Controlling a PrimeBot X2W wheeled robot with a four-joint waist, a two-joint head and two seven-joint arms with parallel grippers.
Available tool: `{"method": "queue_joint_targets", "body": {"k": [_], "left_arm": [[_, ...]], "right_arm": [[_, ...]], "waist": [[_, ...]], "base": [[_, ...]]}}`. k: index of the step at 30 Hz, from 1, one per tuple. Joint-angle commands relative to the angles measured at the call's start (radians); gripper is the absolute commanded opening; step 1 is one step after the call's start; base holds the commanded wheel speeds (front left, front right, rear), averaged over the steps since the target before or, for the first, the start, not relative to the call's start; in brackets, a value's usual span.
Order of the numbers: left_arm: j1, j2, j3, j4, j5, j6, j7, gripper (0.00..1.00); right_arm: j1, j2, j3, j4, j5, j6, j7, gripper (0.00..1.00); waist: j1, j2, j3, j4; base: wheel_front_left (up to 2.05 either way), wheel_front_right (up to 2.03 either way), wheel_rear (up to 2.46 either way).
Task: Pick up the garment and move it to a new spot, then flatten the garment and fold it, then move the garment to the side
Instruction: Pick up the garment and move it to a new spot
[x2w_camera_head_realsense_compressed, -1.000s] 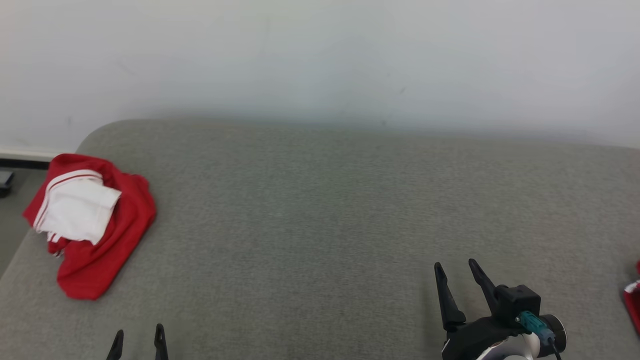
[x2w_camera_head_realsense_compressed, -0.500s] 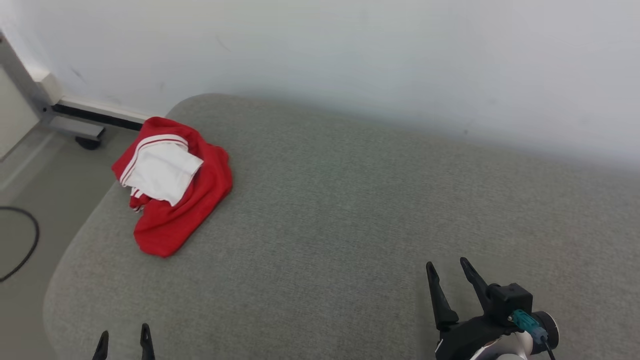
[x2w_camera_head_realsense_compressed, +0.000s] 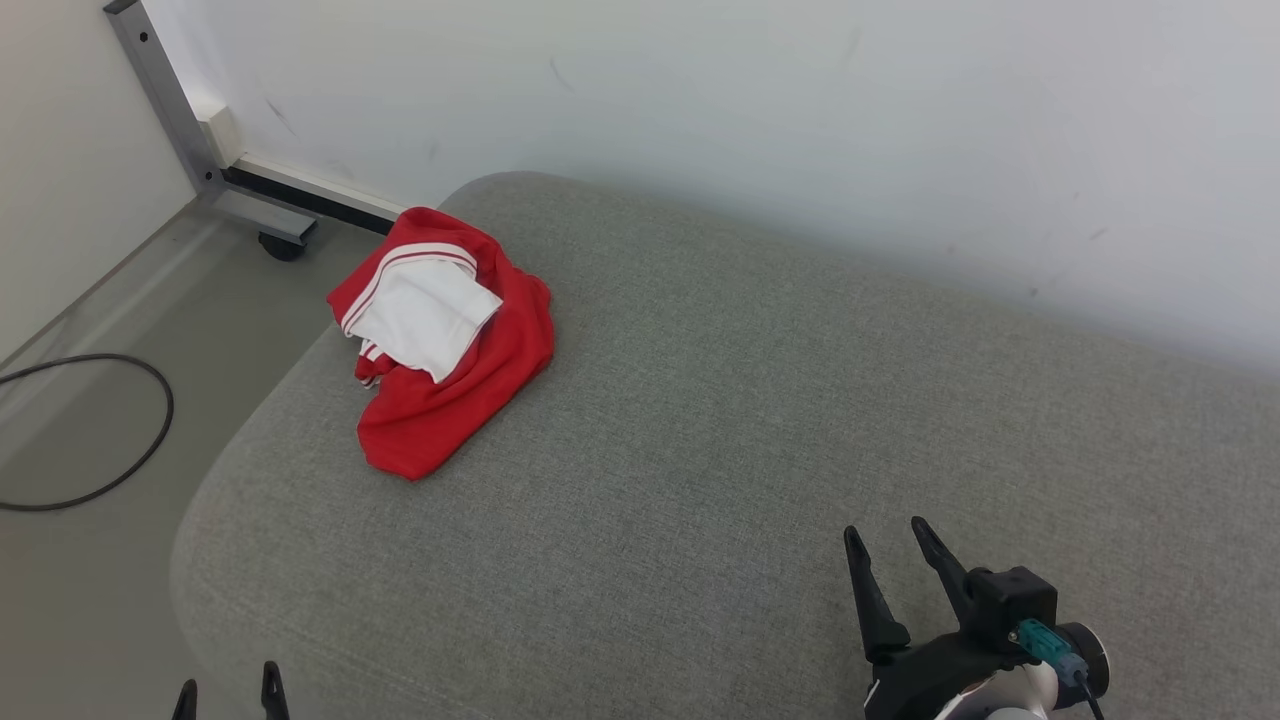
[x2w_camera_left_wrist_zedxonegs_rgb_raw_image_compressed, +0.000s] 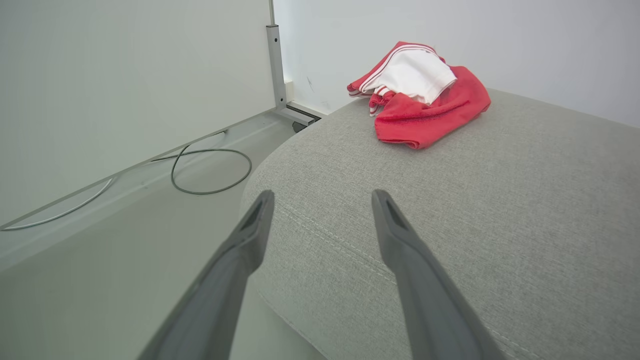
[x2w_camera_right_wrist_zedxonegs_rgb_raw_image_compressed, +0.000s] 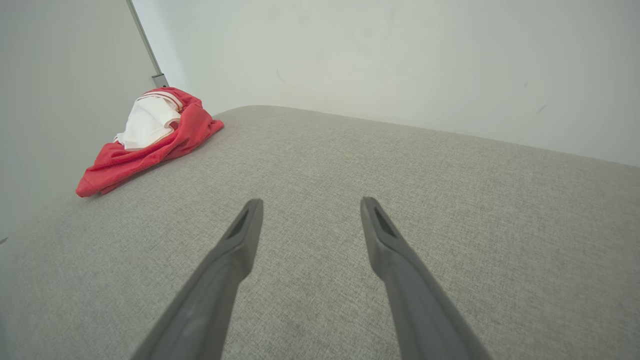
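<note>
Left tool (x2w_camera_head_realsense_compressed: 228, 688): its fingers stood wide apart with nothing between them. It sat at the bottom left of the head view, at the near left corner of the padded surface (x2w_camera_head_realsense_compressed: 750, 420).
Left tool, own wrist view (x2w_camera_left_wrist_zedxonegs_rgb_raw_image_compressed: 322, 200): one finger hung over the floor (x2w_camera_left_wrist_zedxonegs_rgb_raw_image_compressed: 150, 240) and the other over the rounded edge of the fabric.
Right tool (x2w_camera_head_realsense_compressed: 885, 532): its fingers were spread wide and empty above the near right part of the padded surface.
Right tool, own wrist view (x2w_camera_right_wrist_zedxonegs_rgb_raw_image_compressed: 311, 202): bare grey fabric lay on every side of the fingers.
Garment (x2w_camera_head_realsense_compressed: 450, 370): a red piece with a white panel and white stripes lay crumpled in a heap at the far left corner of the padded surface. It was close to the left edge and well apart from both tools; it also showed in the left wrist view (x2w_camera_left_wrist_zedxonegs_rgb_raw_image_compressed: 425, 115) and the right wrist view (x2w_camera_right_wrist_zedxonegs_rgb_raw_image_compressed: 150, 145).
Left edge: it was rounded and dropped to the floor, with a stitched seam running along the side.
Far edge: it ran close along the pale wall (x2w_camera_head_realsense_compressed: 800, 100).
Open room: a broad stretch of bare fabric lay between the garment and the right tool and ran on to the right.
Floor at left: a black cable (x2w_camera_head_realsense_compressed: 168, 405) looped there, near the edge.
Far left corner: a grey metal post (x2w_camera_head_realsense_compressed: 165, 90) on a dark caster (x2w_camera_head_realsense_compressed: 283, 245) stood by the wall.
</note>
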Motion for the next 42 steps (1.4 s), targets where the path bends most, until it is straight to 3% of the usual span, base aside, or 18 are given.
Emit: {"method": "queue_joint_targets", "body": {"k": [1, 10, 17, 24, 32, 42], "left_arm": [[0.011, -0.001, 0.004, -0.002, 0.003, 0.004, -0.003, 1.00], [-0.028, 0.000, 0.019, 0.031, -0.016, -0.013, -0.003, 1.00], [-0.136, 0.049, 0.017, 0.068, -0.047, -0.034, -0.003, 1.00], [-0.319, 0.183, -0.057, 0.135, -0.107, -0.036, -0.003, 1.00], [-0.558, 0.352, -0.219, 0.242, -0.232, -0.037, 0.039, 1.00], [-0.739, 0.491, -0.387, 0.347, -0.424, -0.037, 0.176, 1.00]], "right_arm": [[0.001, 0.001, 0.001, 0.003, 0.000, -0.002, 0.000, 1.00], [-0.017, 0.001, 0.011, 0.006, -0.023, -0.002, 0.000, 1.00], [-0.039, 0.001, 0.004, -0.008, -0.061, -0.002, 0.000, 1.00], [-0.079, 0.000, 0.000, -0.022, -0.084, -0.002, 0.000, 1.00], [-0.124, -0.041, 0.008, -0.064, -0.101, -0.002, 0.000, 1.00], [-0.180, -0.090, 0.028, -0.116, -0.097, -0.002, 0.000, 1.00]], "waist": [[0.0000, 0.0000, 0.002, -0.001], [0.0000, 0.0000, 0.028, -0.037], [0.0000, 0.0000, 0.069, -0.087], [0.0000, 0.0000, 0.132, -0.154], [0.0000, 0.0000, 0.231, -0.224], [0.0000, 0.0000, 0.340, -0.312]], "base": [[0.00, 0.00, 0.00], [0.00, 0.00, 0.00], [0.00, 0.00, 0.00], [0.00, 0.00, 0.00], [0.00, 0.00, 0.00], [0.00, 0.00, 0.00]]}}
